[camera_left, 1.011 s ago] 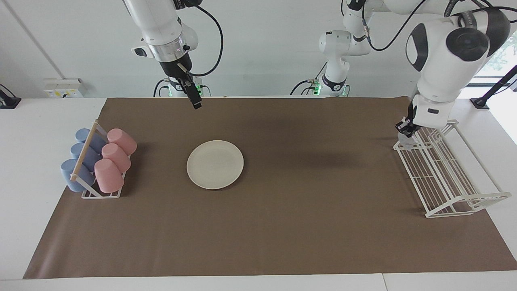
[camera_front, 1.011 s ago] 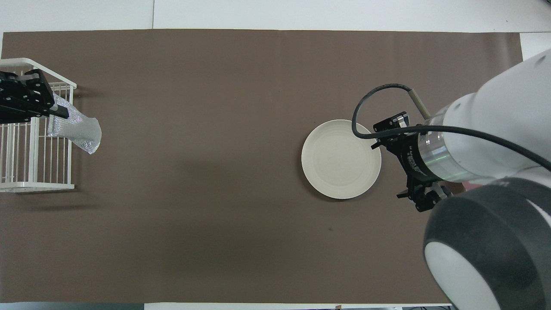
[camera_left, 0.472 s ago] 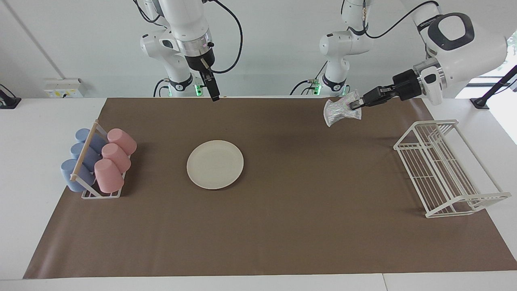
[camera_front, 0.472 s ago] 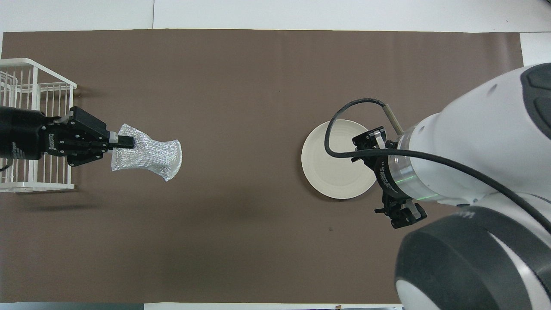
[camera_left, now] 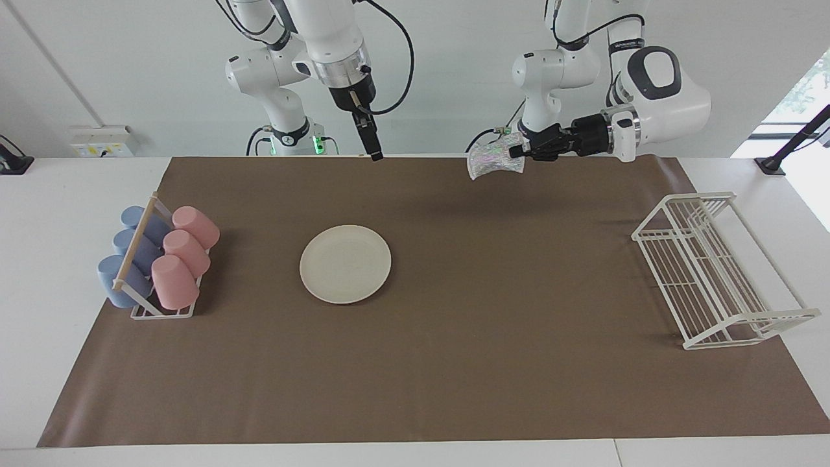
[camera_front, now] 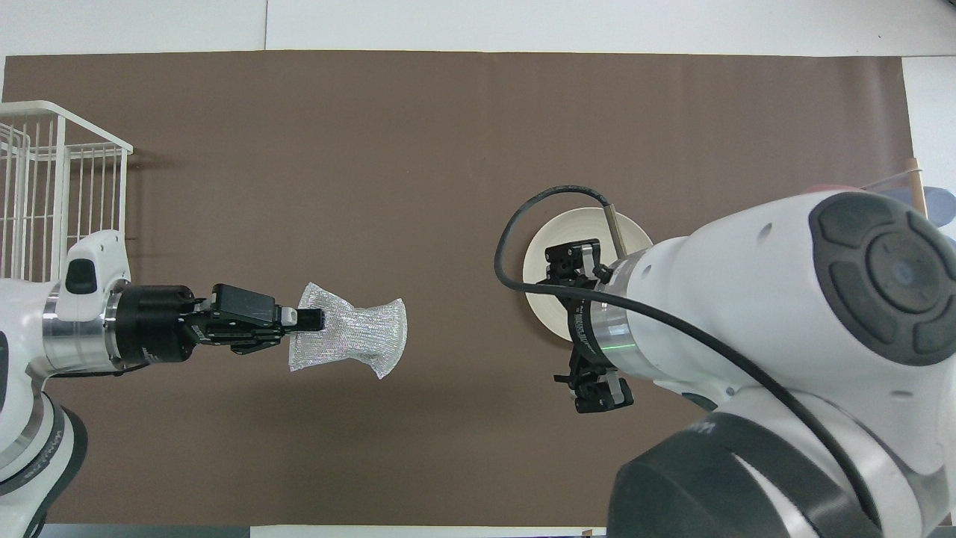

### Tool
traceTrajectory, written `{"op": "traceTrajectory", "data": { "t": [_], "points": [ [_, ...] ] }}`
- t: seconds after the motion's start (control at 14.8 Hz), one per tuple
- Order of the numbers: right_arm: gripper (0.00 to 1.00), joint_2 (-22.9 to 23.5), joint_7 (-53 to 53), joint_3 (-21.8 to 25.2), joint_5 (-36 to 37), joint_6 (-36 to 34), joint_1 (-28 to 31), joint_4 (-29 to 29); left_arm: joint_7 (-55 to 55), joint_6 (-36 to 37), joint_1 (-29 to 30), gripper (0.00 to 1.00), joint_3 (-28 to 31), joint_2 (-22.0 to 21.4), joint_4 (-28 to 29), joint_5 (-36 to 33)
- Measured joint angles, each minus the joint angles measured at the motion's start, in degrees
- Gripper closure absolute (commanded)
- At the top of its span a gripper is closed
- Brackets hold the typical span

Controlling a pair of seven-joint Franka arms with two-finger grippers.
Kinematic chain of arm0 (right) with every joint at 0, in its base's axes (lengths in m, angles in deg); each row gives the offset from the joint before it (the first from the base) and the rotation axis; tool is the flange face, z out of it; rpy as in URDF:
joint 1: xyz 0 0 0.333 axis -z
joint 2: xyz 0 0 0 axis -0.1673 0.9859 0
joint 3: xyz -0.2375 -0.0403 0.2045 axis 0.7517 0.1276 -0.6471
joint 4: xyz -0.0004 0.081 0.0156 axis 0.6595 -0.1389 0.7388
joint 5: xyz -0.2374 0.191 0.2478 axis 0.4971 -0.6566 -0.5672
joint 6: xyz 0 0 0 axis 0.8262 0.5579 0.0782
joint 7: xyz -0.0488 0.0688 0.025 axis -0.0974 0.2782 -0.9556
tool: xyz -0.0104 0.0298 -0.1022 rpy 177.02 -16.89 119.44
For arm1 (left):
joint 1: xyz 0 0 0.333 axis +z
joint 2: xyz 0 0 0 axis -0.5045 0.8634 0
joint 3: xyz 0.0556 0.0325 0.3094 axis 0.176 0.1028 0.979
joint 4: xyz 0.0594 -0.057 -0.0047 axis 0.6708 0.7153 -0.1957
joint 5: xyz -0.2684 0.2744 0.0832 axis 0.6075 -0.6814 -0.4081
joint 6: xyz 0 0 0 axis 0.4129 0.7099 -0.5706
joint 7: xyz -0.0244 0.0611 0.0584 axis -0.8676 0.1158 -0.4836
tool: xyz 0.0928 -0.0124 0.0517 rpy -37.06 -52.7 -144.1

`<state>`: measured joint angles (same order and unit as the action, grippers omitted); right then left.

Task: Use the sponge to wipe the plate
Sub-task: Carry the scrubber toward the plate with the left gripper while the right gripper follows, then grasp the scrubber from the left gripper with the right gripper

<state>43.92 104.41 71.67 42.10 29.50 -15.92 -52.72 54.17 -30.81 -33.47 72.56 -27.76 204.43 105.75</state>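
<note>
Both arms closer together; sponge [camera_left: 496, 161] mid-table.

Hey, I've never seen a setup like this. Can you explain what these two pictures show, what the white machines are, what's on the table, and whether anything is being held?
These are two white robot arms at a table covered with a brown mat. One picture is taken from across the table, facing the robots; the other looks down from above their own end, so the sides are swapped between them.

On the mat lie a cream plate, a small rack of blue and pink cups at the right arm's end, and a white wire rack at the left arm's end.

The left pincer is shut on a silvery sponge, held up in the air over the mat near the robots. The right pincer holds nothing, is open, and hangs above the mat, not touching the plate.
</note>
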Motion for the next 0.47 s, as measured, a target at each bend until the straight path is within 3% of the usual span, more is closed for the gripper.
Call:
{"op": "traceTrajectory", "data": {
  "t": [0.47],
  "points": [
    [0.00, -2.7, 8.1, -0.4, -4.0, 5.2, -5.7, -5.9, -12.4, -8.1, -9.5, 1.00, -0.2, -0.2, 7.8, 12.4]
  ]
}}
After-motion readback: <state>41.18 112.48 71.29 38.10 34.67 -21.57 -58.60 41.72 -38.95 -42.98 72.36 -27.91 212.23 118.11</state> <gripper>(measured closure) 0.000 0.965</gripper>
